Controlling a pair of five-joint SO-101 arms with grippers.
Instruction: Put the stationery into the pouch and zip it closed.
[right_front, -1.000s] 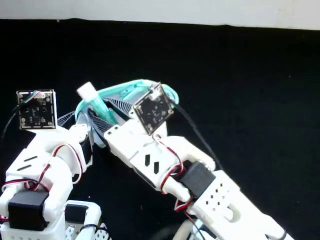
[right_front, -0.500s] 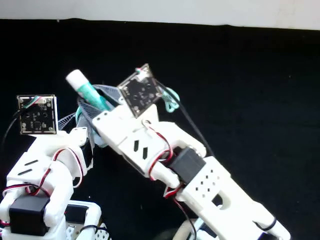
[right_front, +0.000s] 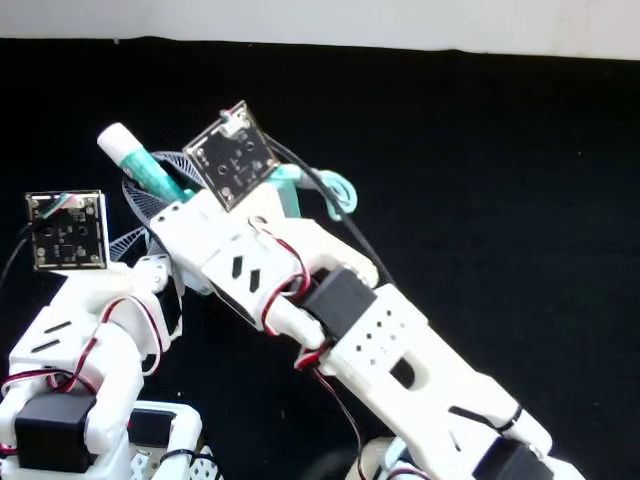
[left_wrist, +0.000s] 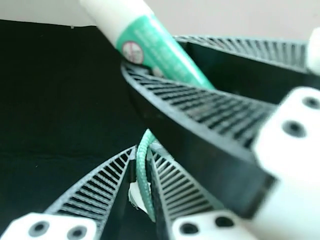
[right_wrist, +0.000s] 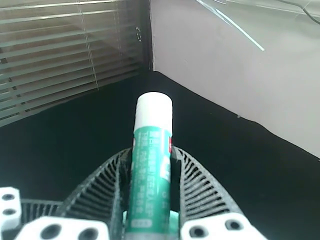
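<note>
A glue stick (right_front: 135, 160) with a white cap and green body sticks up and to the left out of my right gripper (right_front: 162, 188), which is shut on it. The right wrist view shows the glue stick (right_wrist: 152, 125) upright between the ribbed black fingers (right_wrist: 200, 190). The teal pouch (right_front: 335, 192) lies mostly hidden under the right arm. My left gripper (left_wrist: 142, 160) is shut on a thin green edge of the pouch (left_wrist: 144, 180). Just above it are the right gripper's fingers (left_wrist: 210, 110) and the glue stick (left_wrist: 150, 42).
The table (right_front: 500, 180) is covered in black cloth, with a pale wall along its far edge. The left arm (right_front: 90, 330) stands at the near left, close against the right arm (right_front: 340, 320), which crosses from the lower right.
My right gripper has carried the glue stick up and to the left, away from the pouch. The right arm now covers more of the pouch. The left arm has hardly moved.
</note>
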